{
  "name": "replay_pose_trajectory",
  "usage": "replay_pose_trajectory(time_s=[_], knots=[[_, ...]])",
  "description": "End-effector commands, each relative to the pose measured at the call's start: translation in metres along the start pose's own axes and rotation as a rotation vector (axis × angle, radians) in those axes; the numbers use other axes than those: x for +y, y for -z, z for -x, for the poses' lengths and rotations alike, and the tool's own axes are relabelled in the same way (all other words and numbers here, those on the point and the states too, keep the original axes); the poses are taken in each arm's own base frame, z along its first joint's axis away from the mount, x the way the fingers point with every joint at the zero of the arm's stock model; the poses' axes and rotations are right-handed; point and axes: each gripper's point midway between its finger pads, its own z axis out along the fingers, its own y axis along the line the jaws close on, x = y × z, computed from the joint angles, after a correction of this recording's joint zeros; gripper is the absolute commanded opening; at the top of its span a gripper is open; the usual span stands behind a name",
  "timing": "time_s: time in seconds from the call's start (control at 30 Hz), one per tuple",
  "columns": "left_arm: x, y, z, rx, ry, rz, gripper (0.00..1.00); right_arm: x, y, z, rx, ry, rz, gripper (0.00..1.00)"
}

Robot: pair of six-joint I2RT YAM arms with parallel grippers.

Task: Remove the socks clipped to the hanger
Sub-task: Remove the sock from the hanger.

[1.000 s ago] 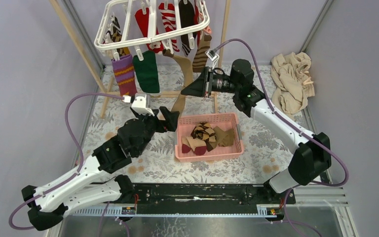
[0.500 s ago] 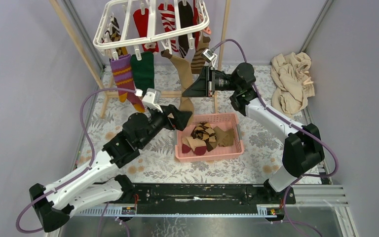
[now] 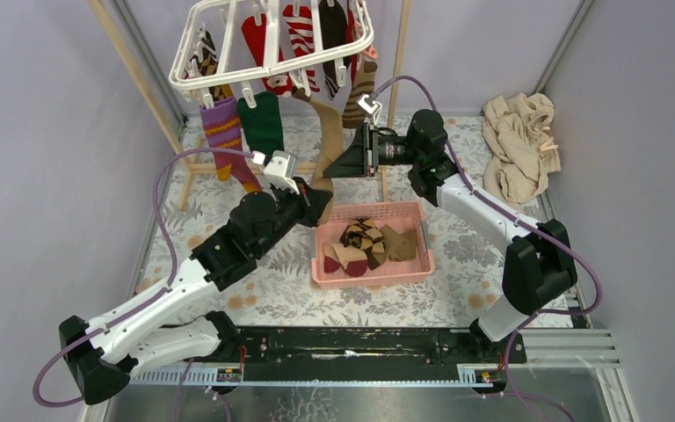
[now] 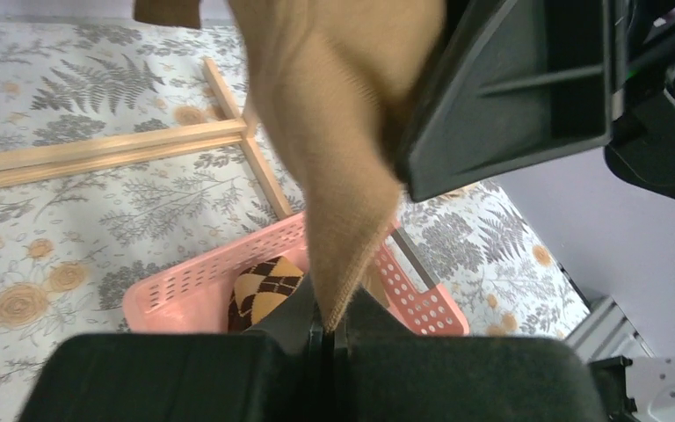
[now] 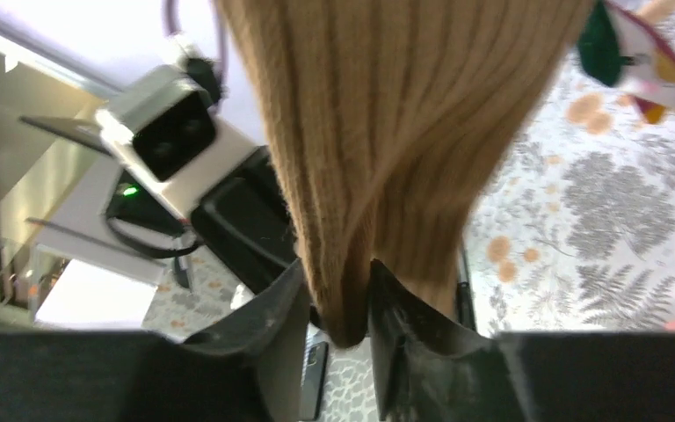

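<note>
A white hanger (image 3: 272,53) hangs at the far side, and a tan sock (image 3: 326,123) clipped to it dangles toward the pink basket (image 3: 373,278) on the counter (image 3: 461,251). The left claw (image 3: 320,200) meets the sock's lower end by the basket's far left corner. The right claw (image 3: 330,166) presses against the sock higher up.

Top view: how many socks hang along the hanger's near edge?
4: purple striped sock at left, green sock beside it, tan sock next, brown striped sock at right. Others behind are partly hidden.

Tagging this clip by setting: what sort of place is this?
Likely a lab cell staged as a laundry corner: plain panel walls, a floral-covered table, a white hanger of clipped socks, a pink basket.
</note>
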Motion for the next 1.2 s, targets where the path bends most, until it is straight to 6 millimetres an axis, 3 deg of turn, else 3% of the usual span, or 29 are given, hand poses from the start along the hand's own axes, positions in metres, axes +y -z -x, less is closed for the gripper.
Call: replay_pose_trajectory(time_s=[0.0,0.07,0.23,0.33,0.4,0.57,0.63,0.73,1.0,1.17], knots=[[0.015,0.006,0.023,-0.042,-0.018,0.114,0.0,-0.011,0.007,0.01,-0.027,0.111,-0.165,0.44],[0.024,0.009,0.024,-0.034,-0.026,0.163,0.0,-0.025,0.015,0.019,-0.072,0.158,-0.316,0.53],[0.036,0.015,0.03,-0.038,-0.044,0.243,0.0,-0.038,0.05,0.034,-0.167,0.24,-0.632,0.63],[0.041,0.015,0.034,-0.036,-0.06,0.279,0.0,-0.026,0.068,0.041,-0.23,0.336,-0.791,0.64],[0.045,0.015,0.035,-0.031,-0.072,0.304,0.0,-0.009,0.068,0.043,-0.261,0.427,-0.866,0.65],[0.049,0.01,0.036,-0.024,-0.093,0.336,0.0,0.038,0.047,0.048,-0.336,0.604,-0.965,0.69],[0.05,0.009,0.035,-0.021,-0.098,0.343,0.0,0.053,0.03,0.05,-0.34,0.659,-0.971,0.7],[0.051,0.007,0.033,-0.016,-0.105,0.349,0.0,0.074,0.013,0.066,-0.395,0.736,-1.013,0.7],[0.055,0.006,0.03,-0.018,-0.107,0.366,0.0,0.079,-0.015,0.111,-0.499,0.781,-1.134,0.7],[0.057,0.004,0.027,-0.021,-0.107,0.369,0.0,0.075,-0.03,0.125,-0.536,0.801,-1.174,0.7]])
